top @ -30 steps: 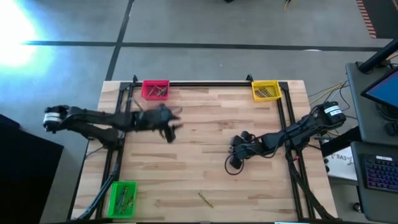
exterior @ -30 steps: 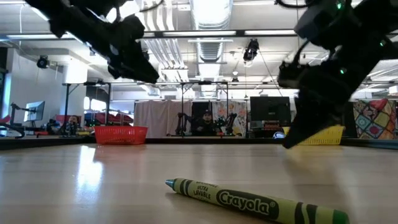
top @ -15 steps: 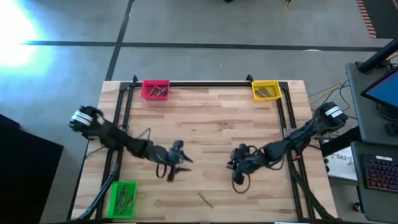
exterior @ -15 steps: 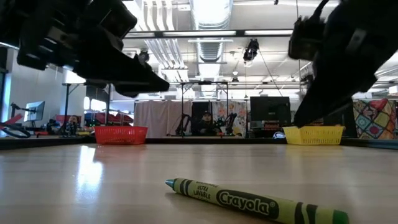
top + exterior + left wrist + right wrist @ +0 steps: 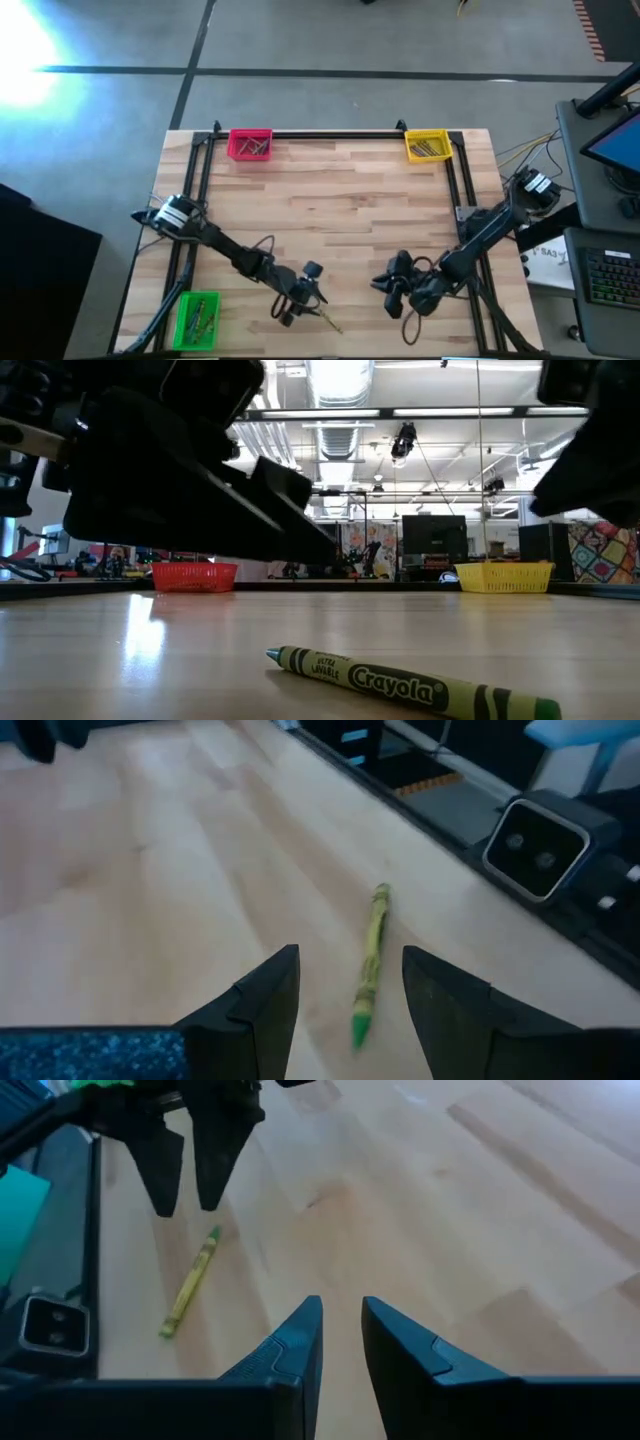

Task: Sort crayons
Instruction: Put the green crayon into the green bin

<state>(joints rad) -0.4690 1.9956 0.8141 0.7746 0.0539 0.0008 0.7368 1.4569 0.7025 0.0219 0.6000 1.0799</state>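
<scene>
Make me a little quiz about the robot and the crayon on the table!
1. True or false: the loose crayon lies inside the green bin.
2. Which gripper hangs right by the crayon, open? A) the left gripper B) the right gripper
3. Fill in: counting the green bin, the pink bin and the yellow bin, the table holds ___ bins.

Key: 1 false, it lies on the bare table near the front edge; 2 A; 3 three.
</scene>
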